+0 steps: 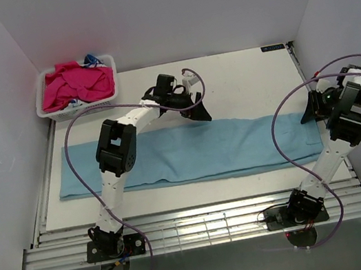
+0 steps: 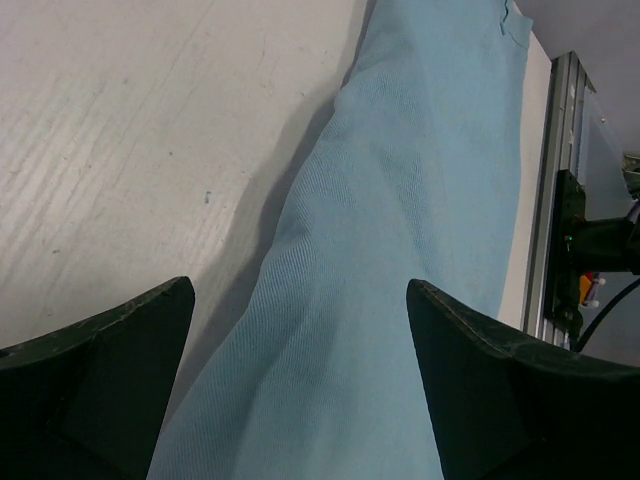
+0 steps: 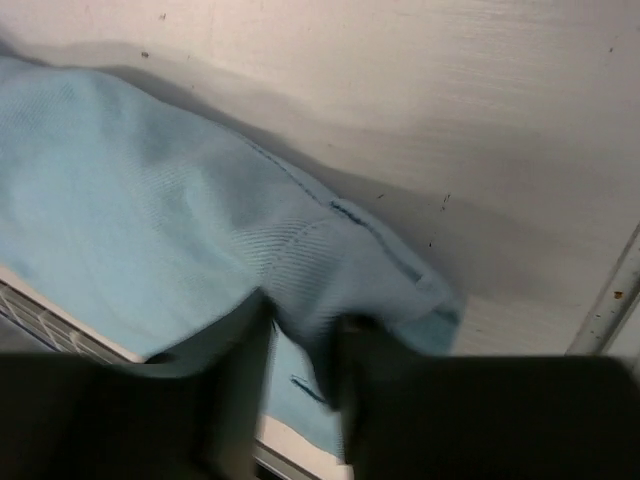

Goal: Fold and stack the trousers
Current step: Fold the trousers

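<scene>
item: trousers (image 1: 224,147), light blue knit, plain
state: laid out as one long narrow strip, mostly flat
pose: running left-right across middle of top view
right end: puckered upward, stitched seam showing (image 3: 150,230)
texture: fine ribbed weave, soft creases (image 2: 400,250)

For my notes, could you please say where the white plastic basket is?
In the top view, the white plastic basket of magenta garments sits at the far left corner, beyond the light blue trousers.
</scene>
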Controlling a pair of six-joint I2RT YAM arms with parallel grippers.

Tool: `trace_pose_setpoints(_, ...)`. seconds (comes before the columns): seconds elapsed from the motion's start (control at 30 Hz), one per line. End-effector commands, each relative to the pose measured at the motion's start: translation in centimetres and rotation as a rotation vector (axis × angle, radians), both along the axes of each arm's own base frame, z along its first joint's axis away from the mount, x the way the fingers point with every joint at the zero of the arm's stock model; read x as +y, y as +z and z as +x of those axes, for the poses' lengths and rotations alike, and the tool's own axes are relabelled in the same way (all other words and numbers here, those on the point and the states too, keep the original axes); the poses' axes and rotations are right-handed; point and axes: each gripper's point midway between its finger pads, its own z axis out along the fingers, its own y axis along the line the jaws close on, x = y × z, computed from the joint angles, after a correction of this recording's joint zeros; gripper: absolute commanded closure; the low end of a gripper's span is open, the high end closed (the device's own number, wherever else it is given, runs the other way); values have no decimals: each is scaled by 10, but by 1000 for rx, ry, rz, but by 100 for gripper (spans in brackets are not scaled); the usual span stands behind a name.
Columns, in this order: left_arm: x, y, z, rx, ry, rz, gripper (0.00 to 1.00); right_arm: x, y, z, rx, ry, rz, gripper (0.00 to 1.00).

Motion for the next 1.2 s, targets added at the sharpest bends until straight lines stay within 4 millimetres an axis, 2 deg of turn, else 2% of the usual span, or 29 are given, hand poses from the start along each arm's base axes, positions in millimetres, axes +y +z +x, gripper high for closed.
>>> trace_pose_setpoints(0.0,-5,15,-16,77,-47,-45,2,11,-6,-6,11,-13,89,76)
trace_pose_setpoints(0.07,-2,7,-25,86,-64,-47,7,11,-8,-10,4,19,64,88)
trace_pose_setpoints(0.1,-1,15,-27,63,-62,-57,17,9,-6,-13,-3,34,42,92)
trace_pose_setpoints(0.17,3,8,-29,30,-52,-45,28,3,-3,-14,-24,68,0,92)
trace_pose_setpoints(0.2,4,11,-30,15,-50,-42,38,-1,1,-15,-25,83,-40,91)
trace_pose_setpoints(0.23,5,9,-31,14,-51,-35,43,-6,2,-15,-22,94,-72,86)
trace_pose_setpoints(0.27,7,8,-33,11,-59,-30,46,-14,7,-12,-31,112,-117,74)
trace_pose_setpoints(0.3,7,9,-33,-15,-74,-30,49,-22,9,-15,-11,129,-163,40)
trace_pose_setpoints(0.37,9,9,-36,-22,-88,-24,65,-37,24,-9,-39,141,-248,4)
trace_pose_setpoints(0.4,10,9,-39,-51,-116,-28,70,-43,30,-7,-48,151,-284,10)
trace_pose_setpoints(0.43,11,17,-41,-82,-129,-36,78,-45,41,-4,-72,156,-296,10)
trace_pose_setpoints(0.47,12,21,-44,-114,-142,-38,81,-47,61,6,-128,157,-323,10)
trace_pose_setpoints(0.5,16,14,-52,-124,-152,-29,81,-41,74,14,-182,167,-303,8)
trace_pose_setpoints(0.53,14,29,-54,-219,-169,-42,82,-32,86,15,-204,176,-276,7)
trace_pose_setpoints(0.57,15,31,-58,-262,-178,-39,83,-20,99,20,-244,195,-261,6)
trace_pose_setpoints(0.63,16,16,-72,-386,-212,7,86,8,119,27,-312,243,-191,2)
trace_pose_setpoints(0.67,17,28,-76,-470,-221,11,88,30,127,32,-338,296,-176,2)
trace_pose_setpoints(0.7,18,23,-81,-523,-233,31,91,46,129,33,-359,328,-141,0)
trace_pose_setpoints(0.73,21,8,-88,-606,-253,69,93,58,132,37,-371,343,-133,0)
trace_pose_setpoints(0.8,21,17,-89,-761,-251,74,97,97,139,45,-398,412,-84,10)
trace_pose_setpoints(0.83,26,-4,-103,-773,-274,120,96,108,141,48,-403,426,-70,12)
trace_pose_setpoints(0.87,32,-11,-97,-842,-264,178,95,132,141,50,-388,456,-41,14)
trace_pose_setpoints(0.9,31,-8,-93,-897,-242,182,95,146,143,52,-394,478,-16,20)
trace_pose_setpoints(0.93,34,-16,-98,-911,-258,203,94,157,145,55,-402,491,-3,22)
trace_pose_setpoints(0.97,42,-29,-100,-953,-283,252,94,179,145,56,-392,505,25,24)
trace_pose_setpoints(1.03,42,-29,-98,-1051,-268,265,96,201,145,66,-427,524,47,28)
trace_pose_setpoints(1.07,51,-45,-105,-1063,-288,291,96,223,142,65,-419,559,67,31)
trace_pose_setpoints(1.13,52,-45,-100,-1178,-281,319,96,241,138,65,-402,585,82,34)
trace_pose_setpoints(1.17,56,-54,-103,-1183,-291,339,96,267,132,59,-382,646,95,35)
